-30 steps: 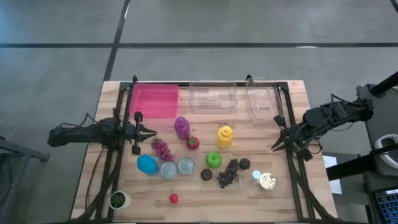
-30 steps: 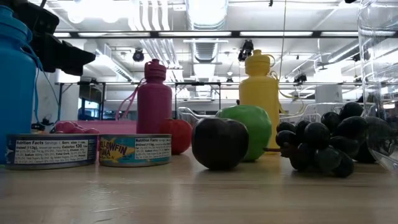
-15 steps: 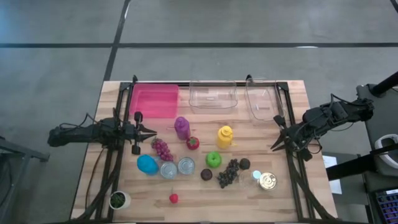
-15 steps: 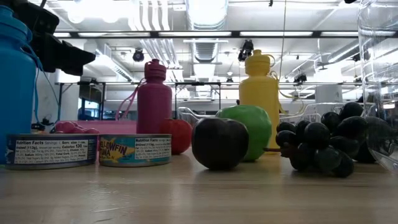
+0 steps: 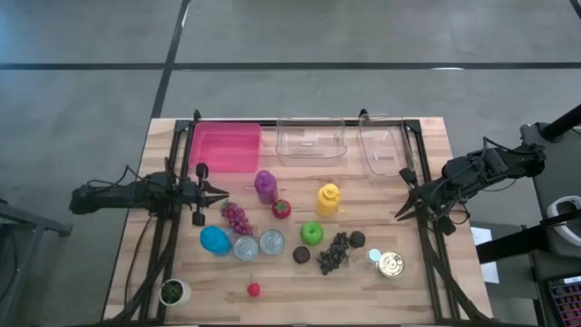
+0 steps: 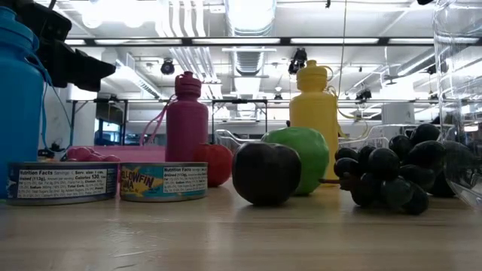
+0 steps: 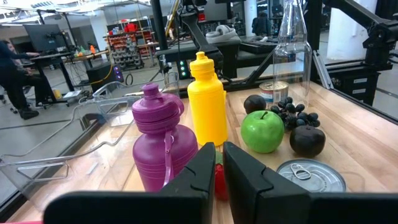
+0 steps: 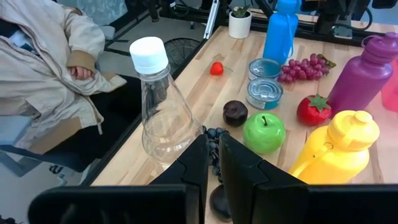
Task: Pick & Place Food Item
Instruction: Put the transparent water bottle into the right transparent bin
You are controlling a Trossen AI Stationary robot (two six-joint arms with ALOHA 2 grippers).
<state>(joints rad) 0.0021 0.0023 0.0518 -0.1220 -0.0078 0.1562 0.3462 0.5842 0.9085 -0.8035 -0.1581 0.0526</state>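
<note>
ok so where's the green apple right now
In the high view the green apple sits near the middle of the table, just in front of the yellow bottle, between the tin can on its left and the black grapes on its right.

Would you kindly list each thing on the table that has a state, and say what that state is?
Left gripper: jaws shut, empty.
Right gripper: jaws shut, empty.
Pink bin: empty.
Clear bins: empty.
Purple bottle: upright, capped.
Yellow bottle: upright, capped.
Blue bottle: upright.
Clear bottle: upright, white cap on.
Three tins: sealed, pull tabs intact.
</note>
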